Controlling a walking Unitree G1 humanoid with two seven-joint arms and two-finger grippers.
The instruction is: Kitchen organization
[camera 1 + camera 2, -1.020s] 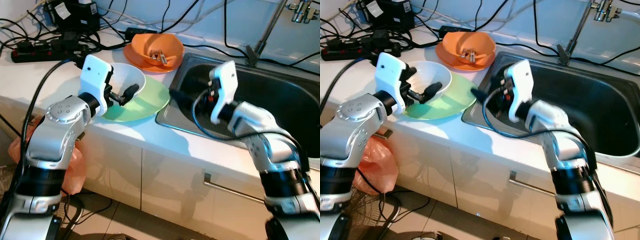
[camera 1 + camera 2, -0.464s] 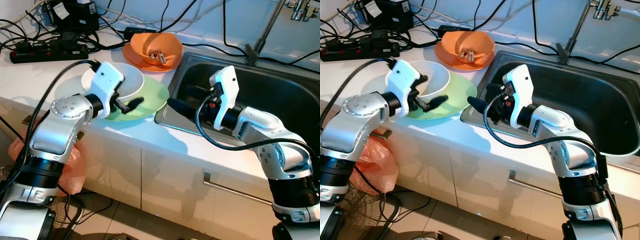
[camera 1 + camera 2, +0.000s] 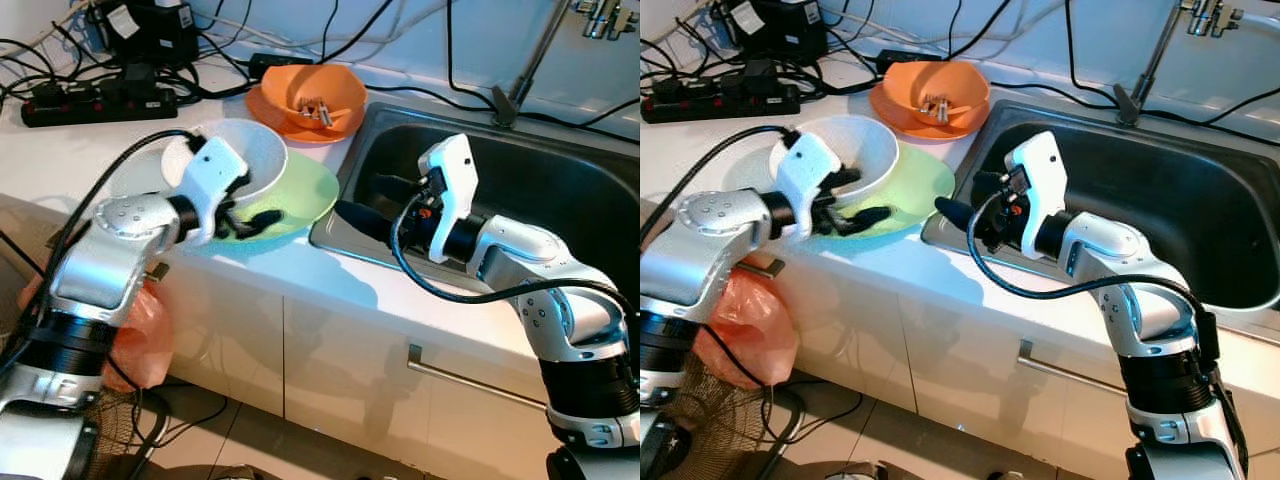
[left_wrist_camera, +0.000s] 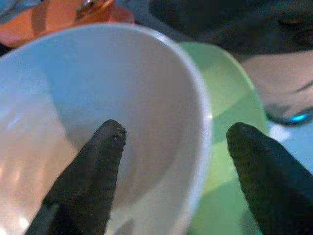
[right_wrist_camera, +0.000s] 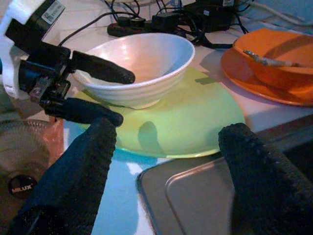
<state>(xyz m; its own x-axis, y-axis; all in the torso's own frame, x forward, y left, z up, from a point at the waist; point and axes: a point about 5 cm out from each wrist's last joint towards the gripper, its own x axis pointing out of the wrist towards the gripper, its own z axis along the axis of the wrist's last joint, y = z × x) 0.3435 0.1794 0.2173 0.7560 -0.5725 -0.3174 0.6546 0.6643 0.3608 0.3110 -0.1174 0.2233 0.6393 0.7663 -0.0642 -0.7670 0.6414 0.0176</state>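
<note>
the white bowl [image 3: 238, 160] is being carried on the green plate [image 3: 300, 195], which is lying on the white surface [image 3: 70, 150] just beside the sink's [image 3: 560, 190] near left corner. the bowl is being tilted a little, its near rim being straddled by the left gripper [image 3: 242, 207]: one of the fingers [image 4: 93, 171] is being held inside the bowl and the other outside it, over the plate. the fingers are being kept spread around the rim, and whether the rim is actually being pinched cannot be told.

the right gripper [image 3: 958, 200] is being held over the sink's left edge, pointed toward the plate and near its right rim but not touching it. its two fingers [image 5: 73, 186] are being kept wide apart with nothing between them, and the bowl, the plate and the left gripper are being seen beyond them in the right wrist view.

behind the plate, an orange bowl [image 3: 322, 95] is being carried on an orange plate [image 3: 275, 110], with a few small metal pieces [image 3: 314, 108] lying inside the bowl. further back on the surface, a black power strip [image 3: 90, 100] and a tangle of black cables [image 3: 200, 60] are lying against the wall. a faucet pipe [image 3: 530, 60] is rising at the back of the sink. below the surface, white cabinet doors [image 3: 350, 370] with a metal handle [image 3: 470, 380] are being shown, and an orange plastic bag [image 3: 135, 340] is hanging beside the left arm.
</note>
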